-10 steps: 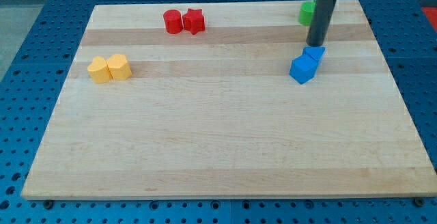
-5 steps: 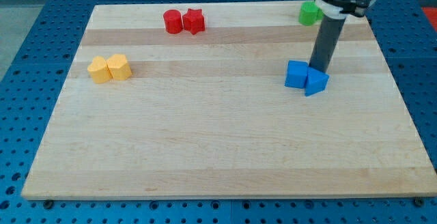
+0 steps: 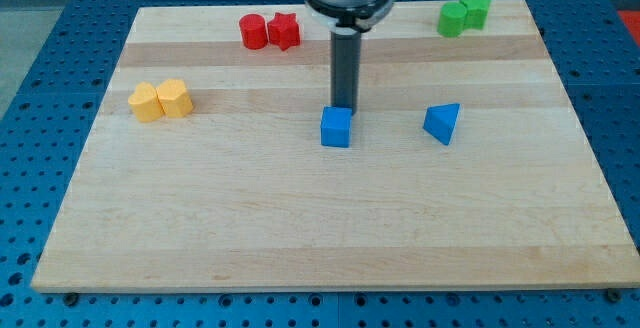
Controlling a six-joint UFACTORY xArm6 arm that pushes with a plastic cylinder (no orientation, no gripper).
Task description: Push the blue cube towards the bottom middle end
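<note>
The blue cube [image 3: 336, 127] sits near the middle of the wooden board [image 3: 320, 228], a little right of centre. My tip [image 3: 343, 107] rests low against the cube's far side, touching or nearly touching it. A blue triangular block [image 3: 442, 123] lies apart, to the cube's right.
Two yellow blocks [image 3: 160, 100] sit side by side at the view's left. A red cylinder [image 3: 253, 31] and a red star-like block [image 3: 284, 31] sit at the top. Two green blocks [image 3: 463, 14] sit at the top right corner.
My tip has swept left, taking the blue cube away from the triangular block toward the board's middle. The blue triangular block stays at the right, now alone.
</note>
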